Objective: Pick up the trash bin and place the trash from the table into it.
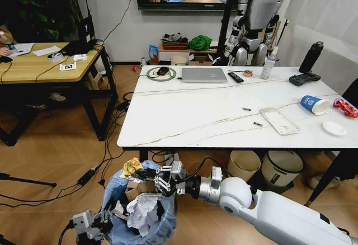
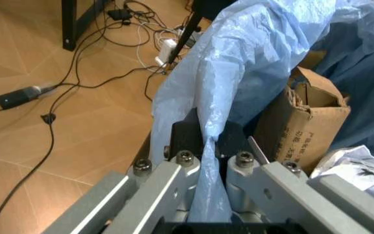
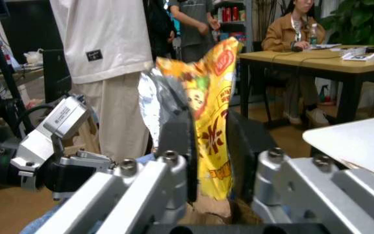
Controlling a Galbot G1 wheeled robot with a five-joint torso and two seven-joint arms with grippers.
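Head view, task roughly at its midpoint. You had the trash bin (image 1: 140, 214) held low over the floor, in front of the near edge of the table (image 1: 196, 116), with the left gripper (image 1: 89, 226) at its rim. In the left wrist view, that gripper's jaws were closed tight on a fold of the light-blue bag (image 2: 239, 73), so the bin hung from its liner. The right gripper (image 1: 150, 179) reached across above the bin's mouth; in the right wrist view its jaws were starting to open on the yellow wrapper (image 3: 206, 112), which stood up between them, not yet let go.

Already inside the bin: a brown cardboard piece (image 2: 301, 126) standing on edge and crumpled white paper (image 1: 142, 208) beside it. Judged from this, the pick-up of the bin was done and part of the litter was in.

What you still had left lay toward the table's right end: the blue paper cup (image 1: 313, 104) on its side, the red wrapper (image 1: 345, 107) near the far right edge, the clear flat plastic tray (image 1: 279, 121) nearer the middle, and a white disc (image 1: 334, 128) close to the front edge. The silver laptop (image 1: 204, 75) and black remote (image 1: 235, 77) at the back were not litter.
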